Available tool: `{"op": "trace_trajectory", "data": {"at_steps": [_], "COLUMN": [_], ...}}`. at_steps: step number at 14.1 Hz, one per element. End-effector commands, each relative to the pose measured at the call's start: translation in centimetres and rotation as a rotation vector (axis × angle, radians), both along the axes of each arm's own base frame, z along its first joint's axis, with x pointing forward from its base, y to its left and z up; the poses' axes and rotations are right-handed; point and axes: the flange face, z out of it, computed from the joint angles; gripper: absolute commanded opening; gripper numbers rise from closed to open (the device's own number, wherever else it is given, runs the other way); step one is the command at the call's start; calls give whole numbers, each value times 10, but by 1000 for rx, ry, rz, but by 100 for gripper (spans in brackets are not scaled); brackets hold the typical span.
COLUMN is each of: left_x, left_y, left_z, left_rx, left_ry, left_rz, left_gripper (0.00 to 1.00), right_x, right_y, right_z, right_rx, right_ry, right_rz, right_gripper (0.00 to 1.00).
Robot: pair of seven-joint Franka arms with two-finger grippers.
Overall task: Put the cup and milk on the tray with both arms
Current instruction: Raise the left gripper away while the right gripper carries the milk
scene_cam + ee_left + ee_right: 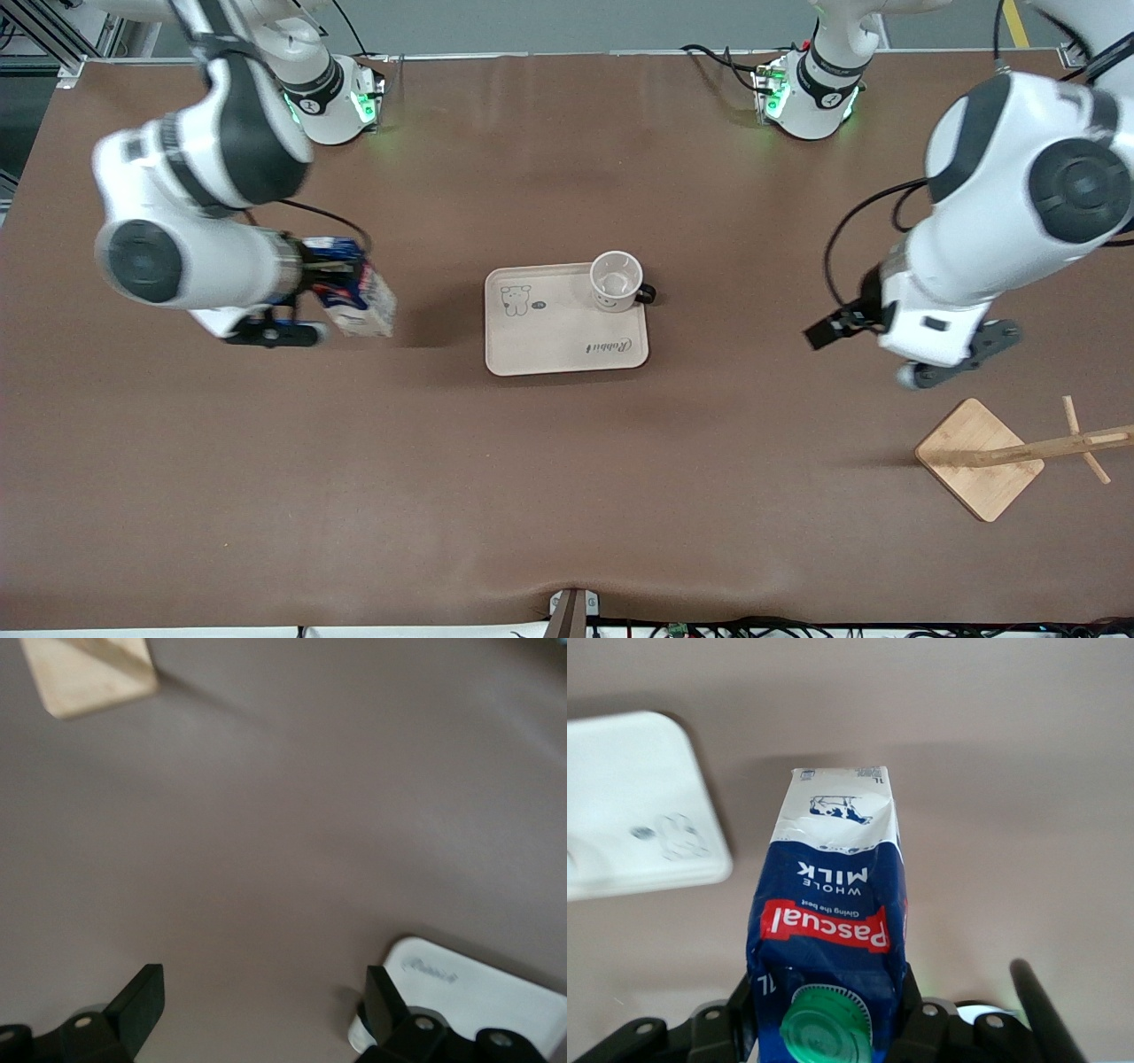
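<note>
Toward the right arm's end of the tabletop, the right gripper (824, 1028) had its fingers clamped on the milk (354, 297), beside the tray (549, 341) with the cup (616, 282), while the left gripper (261, 1005) moved, fingers apart.

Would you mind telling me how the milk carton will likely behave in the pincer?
The milk looks creased where the right pincer clamps it, so probably soft-walled. Tall and narrow, it may tip when set on the tray.
</note>
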Motion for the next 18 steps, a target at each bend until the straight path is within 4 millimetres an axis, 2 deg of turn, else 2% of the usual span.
{"op": "trace_trajectory", "data": {"at_steps": [1,3,5,6,8,10,12,13,14,15,18], "left_x": [-6,-13,-24,-31,-36,-48,-60,-68,-70,-73,-88], "left_y": [42,76,87,92,118,126,128,113,117,110,105], "left_z": [26,47,64,79,91,97,105,107,104,106,101], "left_rx": [41,38,58,64,72,77,75,83,86,89,97], "left_ry": [-37,-46,-43,-65,-75,-36,-47,-54,-48,-54,-58], "left_rz": [-33,-33,-80,-118,-174,-228,-225,-255,-270,-312,-331], "left_gripper": [100,100,100,100,100,100,100,100,100,100,100], "right_x": [17,26,28,27,22,19,12,10,7,3,2], "right_y": [76,100,119,129,136,140,153,156,162,169,168], "right_z": [-27,-39,-44,-50,-56,-61,-74,-81,-85,-94,-100], "right_rx": [-28,60,125,119,130,176,177,171,169,156,162], "right_ry": [10,26,3,4,38,97,123,129,132,137,133], "right_rz": [-36,-55,-95,-137,-162,-185,-172,-162,-149,-132,-76], "right_gripper": [0,0,0,0,0,0,0,0,0,0,0]}}
